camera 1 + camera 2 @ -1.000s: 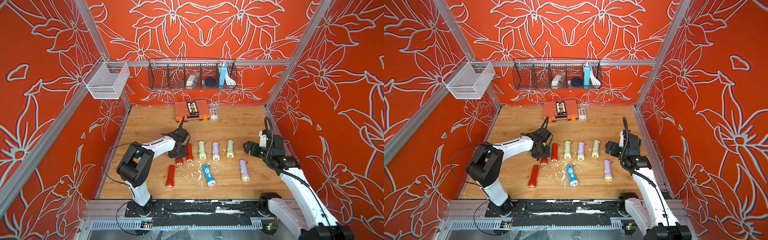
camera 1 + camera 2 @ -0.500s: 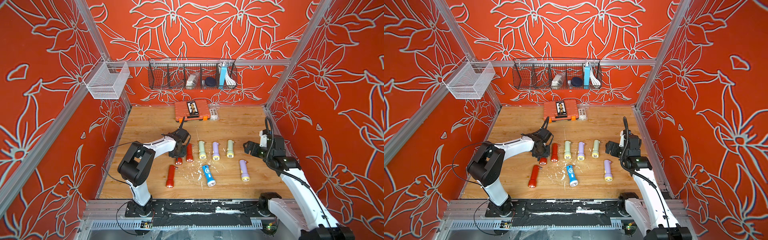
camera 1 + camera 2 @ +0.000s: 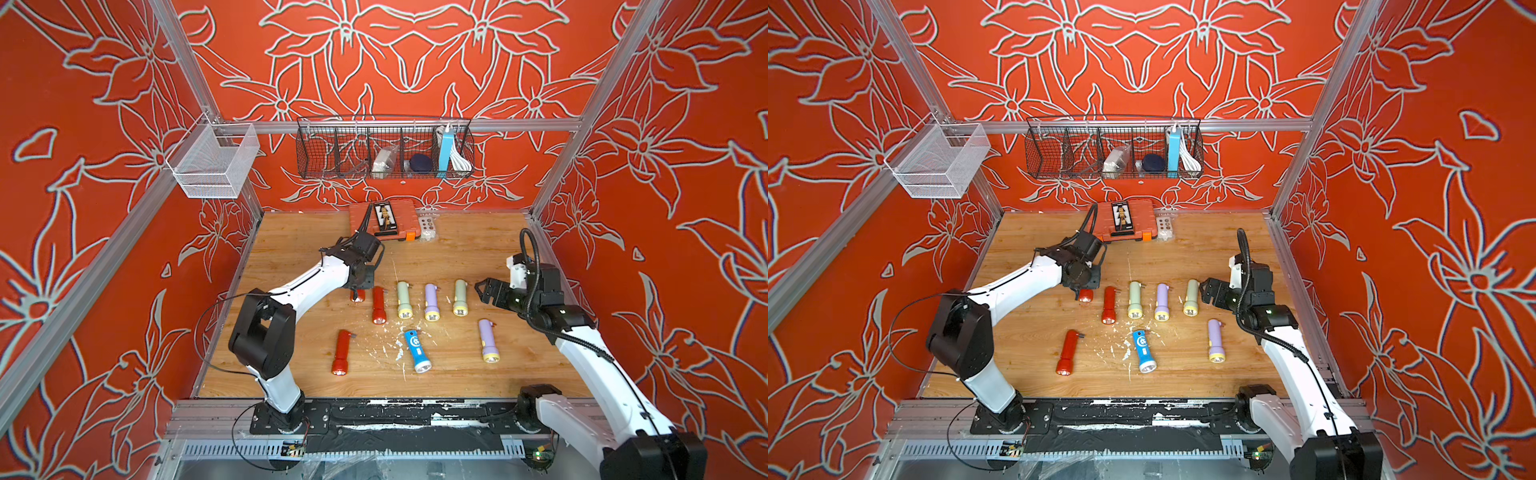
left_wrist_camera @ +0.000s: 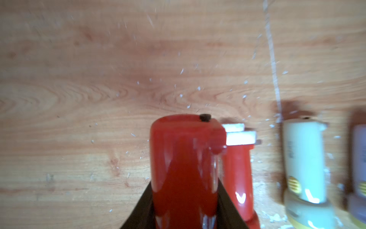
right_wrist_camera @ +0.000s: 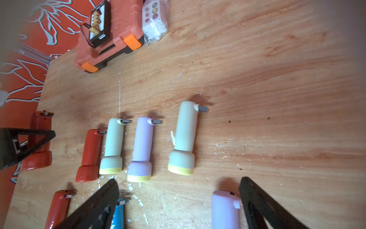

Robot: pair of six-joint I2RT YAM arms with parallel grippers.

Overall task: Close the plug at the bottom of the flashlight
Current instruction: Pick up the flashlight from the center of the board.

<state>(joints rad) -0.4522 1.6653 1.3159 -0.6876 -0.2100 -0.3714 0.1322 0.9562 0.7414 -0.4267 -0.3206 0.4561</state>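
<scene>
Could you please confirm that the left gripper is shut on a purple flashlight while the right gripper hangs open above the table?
Not quite: the left gripper is shut on a red flashlight, not a purple one. The left wrist view shows it clamped between the fingers. The right gripper does hang open above the table.

On the wooden table an orange case is set at the back edge, a white packet just beside it. Mid-table a row is laid: gripped red flashlight (contact with the wood cannot be told), red flashlight, pale green flashlight, lilac flashlight, second pale green flashlight. Nearer the front, well apart, are laid a front red flashlight, blue flashlight and front lilac flashlight, with white flecks scattered between.
</scene>
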